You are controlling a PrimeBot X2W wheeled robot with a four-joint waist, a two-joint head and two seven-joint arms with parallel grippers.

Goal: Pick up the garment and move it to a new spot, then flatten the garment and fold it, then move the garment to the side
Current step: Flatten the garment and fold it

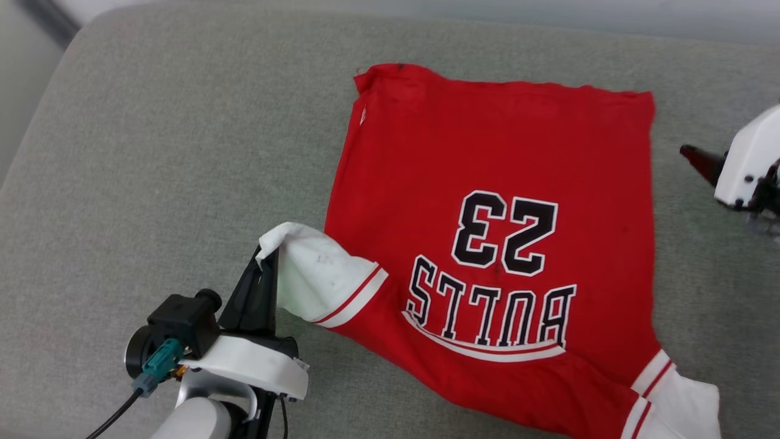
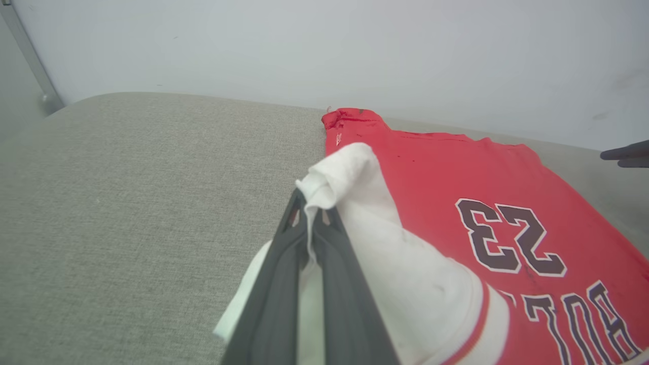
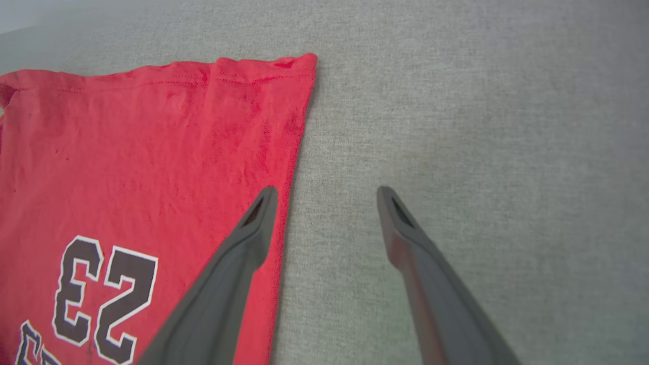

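Nearest you, your left gripper [image 2: 305,200] is pinched tight on the bunched tip of the white sleeve [image 1: 317,277], holding it slightly raised off the grey cushion [image 1: 152,152]. The garment [image 1: 487,158] lies spread on that cushion, mostly flat. I judge you are still straightening the garment: the next move calls for closing your right gripper on its right edge while the left keeps hold of that sleeve. The chest reads "BULLS", then "23" beyond it, both upside down to you. Further out, your right gripper [image 3: 327,195] hangs wide open and empty at the garment's right edge. A small white logo [image 1: 363,116], too small to read, sits by the far hem.
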